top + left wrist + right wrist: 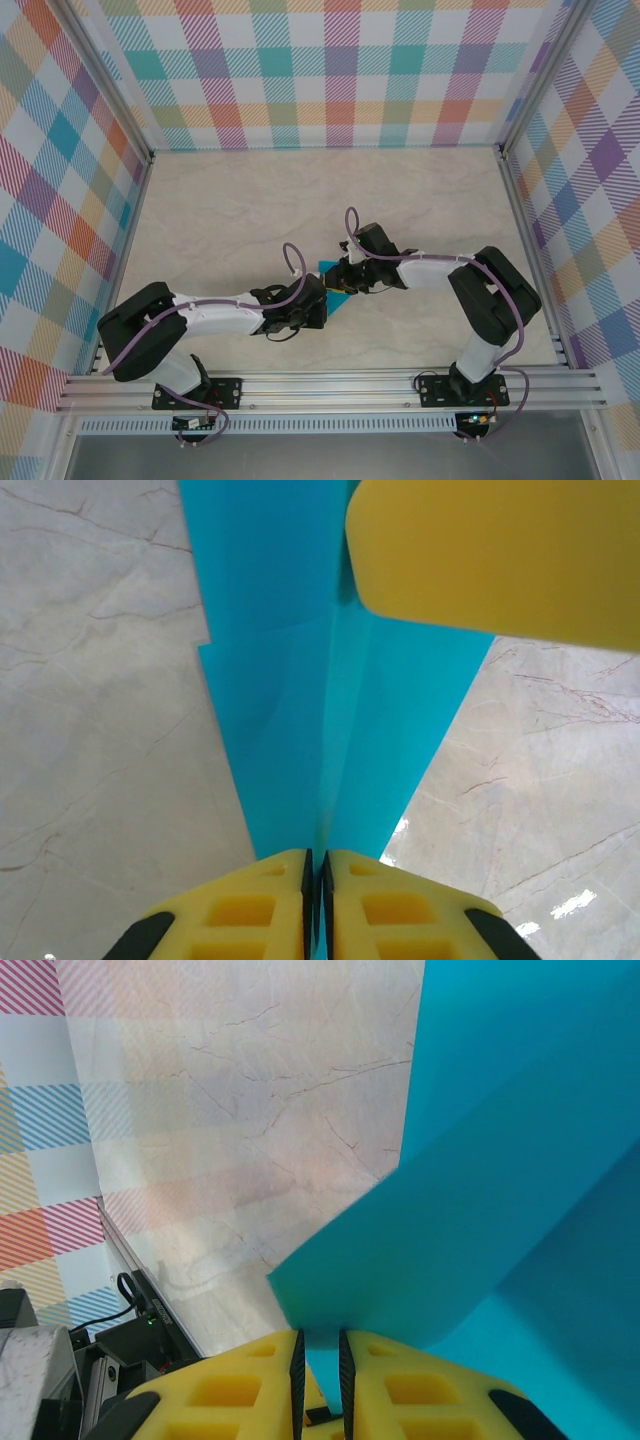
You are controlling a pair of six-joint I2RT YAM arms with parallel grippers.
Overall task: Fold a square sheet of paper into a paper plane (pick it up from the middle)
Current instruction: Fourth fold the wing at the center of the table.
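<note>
In the middle of the marble-patterned table point(230, 210), the two arms meet tip to tip over a sheet of teal paper point(337, 298), partly folded and mostly covered by them from above. The left gripper point(316, 865) has its yellow fingers pressed together on the near end of the paper, right on a crease that runs straight away from the tips. The sheet spreads out on both sides of that line, and the left flap has a small step in its edge. From the other side, the right gripper point(320, 1345) stands narrow, with the same sheet showing through the thin open slot between its fingers. One of its yellow pads point(500, 560) shows over the far part of the sheet in the left wrist view. I cannot tell whether the paper rests on the table or is lifted off it. Plaid walls point(60, 200) surround the table
</note>
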